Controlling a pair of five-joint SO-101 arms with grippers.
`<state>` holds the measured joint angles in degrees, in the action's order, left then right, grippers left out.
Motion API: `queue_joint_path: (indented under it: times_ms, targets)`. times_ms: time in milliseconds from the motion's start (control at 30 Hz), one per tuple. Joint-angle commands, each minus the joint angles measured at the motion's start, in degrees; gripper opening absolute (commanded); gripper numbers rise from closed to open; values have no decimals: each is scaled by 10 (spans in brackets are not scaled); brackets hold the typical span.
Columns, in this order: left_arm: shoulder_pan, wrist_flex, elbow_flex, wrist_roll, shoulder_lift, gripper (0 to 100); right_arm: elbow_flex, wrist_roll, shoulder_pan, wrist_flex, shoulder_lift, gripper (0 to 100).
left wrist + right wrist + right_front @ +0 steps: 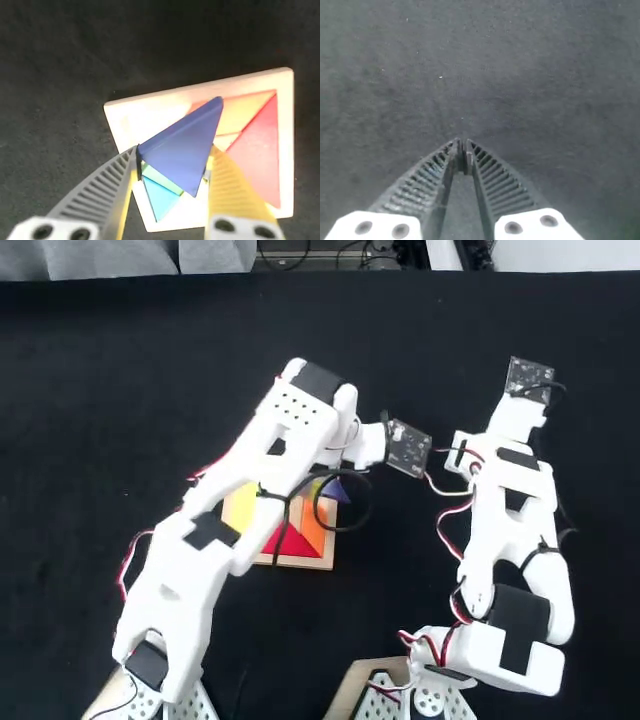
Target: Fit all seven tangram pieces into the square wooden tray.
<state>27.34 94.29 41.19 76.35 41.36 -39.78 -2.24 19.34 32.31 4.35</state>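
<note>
Your left gripper (pixel 172 160) was clamped on the blue triangle (pixel 182 145), holding it over the bare part of the wooden tray (pixel 200 90). Your right gripper (pixel 464 150), fingers together, sat over the black table, well apart toward the tray's 2 o'clock in the high view, so the left was nearer.

The wooden tray (pixel 150 107) lies flat with a red triangle (pixel 257 155) and a light blue triangle (pixel 162 200) inside. The left gripper (pixel 172 165) holds a blue triangle (pixel 182 145) above it.
</note>
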Motion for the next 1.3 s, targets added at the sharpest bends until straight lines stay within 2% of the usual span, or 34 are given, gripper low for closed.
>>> queue_joint_path:
  times_ms: [0,67,333,433,467,567,667,800,900,1033,1133,1267]
  targets:
    - [-1,8,56,-27,11,270,30,-6,6,-11,29,11]
    - [-1,8,70,-68,18,287,30,-6,4,-11,29,11]
    - [-11,9,90,-75,25,287,30,-4,4,-11,29,11]
    - [-29,70,124,-77,20,278,30,-4,4,-11,29,11]
    - [-36,68,124,-91,14,271,30,-4,4,-11,29,11]
    - [-44,68,73,-172,-25,266,30,-4,-4,-11,30,11]
    - [-12,58,-15,-259,-62,241,29,-3,-8,-11,29,11]
    - [23,47,-57,-400,-118,14,19,-3,-8,-13,34,11]
    - [30,63,-75,-462,-136,84,18,-3,-8,-13,34,11]
    - [30,5,-139,-473,-116,24,18,-3,-9,-13,34,11]
    - [28,-33,-181,-473,-88,30,18,-3,-9,-13,34,11]
    - [28,-45,-186,-474,-71,29,18,-3,-9,-13,34,11]
